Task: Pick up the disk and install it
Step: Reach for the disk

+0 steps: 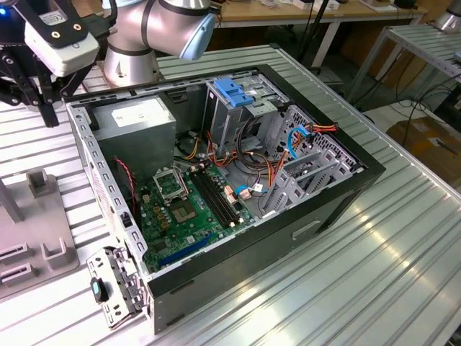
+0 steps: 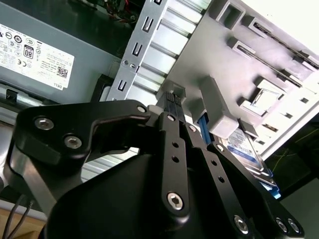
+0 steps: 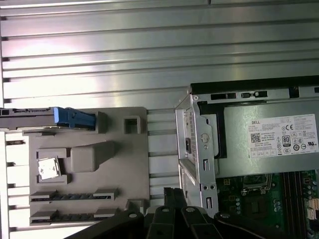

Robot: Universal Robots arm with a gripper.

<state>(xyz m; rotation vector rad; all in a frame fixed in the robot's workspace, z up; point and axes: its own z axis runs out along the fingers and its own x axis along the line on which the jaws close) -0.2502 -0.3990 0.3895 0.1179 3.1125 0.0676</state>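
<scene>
The disk (image 3: 35, 119) stands on its edge in a slot of a grey holder (image 3: 119, 164), its blue carrier rail (image 3: 75, 118) facing the gripper's side. In the second wrist view the disk (image 2: 249, 149) shows as a silver-grey slab with a blue edge, behind a grey block of the holder. My gripper (image 1: 49, 115) hangs above the table between the holder and the open computer case (image 1: 346, 194). Its black fingers (image 2: 172, 102) are shut with nothing between them, and they are apart from the disk. In the first wrist view the fingertips (image 3: 172, 199) sit beside the case's corner.
The case lies open on a slatted metal table (image 1: 389, 274). Inside are a green motherboard (image 1: 187, 209), a grey power supply (image 1: 137, 119) and a metal drive cage with a blue bracket (image 1: 234, 90) on top. The arm's base (image 1: 133, 65) stands behind the case.
</scene>
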